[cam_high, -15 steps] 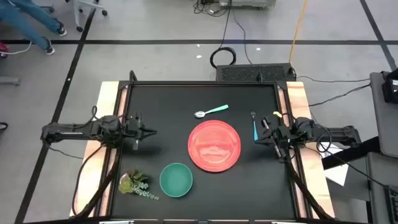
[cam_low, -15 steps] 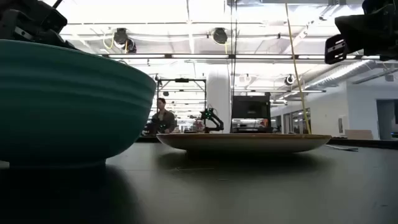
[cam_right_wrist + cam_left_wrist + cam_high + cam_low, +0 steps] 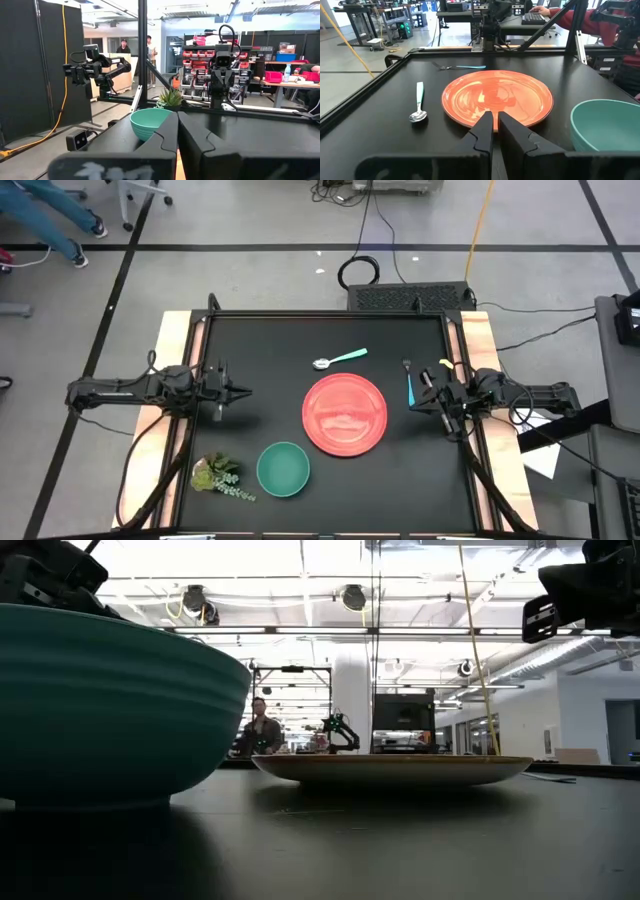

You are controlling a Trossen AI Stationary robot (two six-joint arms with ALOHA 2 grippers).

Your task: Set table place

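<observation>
plate (image 3: 344,414) centre frame: stiff, slick, low, I'd pinch its rim | fork (image 3: 408,383) right: thin, light, take handle | my left gripper (image 3: 243,391), right gripper (image 3: 420,392) both clenched, empty

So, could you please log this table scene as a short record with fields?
plate: red, centre of the table, empty
bowl: teal, near edge, apart from the plate
spoon: beyond the plate, on the table
fork: between the plate and the right gripper
sprig: beside the bowl
left gripper: shut, empty, at the table's left edge, pointing at the plate
right gripper: shut, empty, at the right edge by the fork
</observation>
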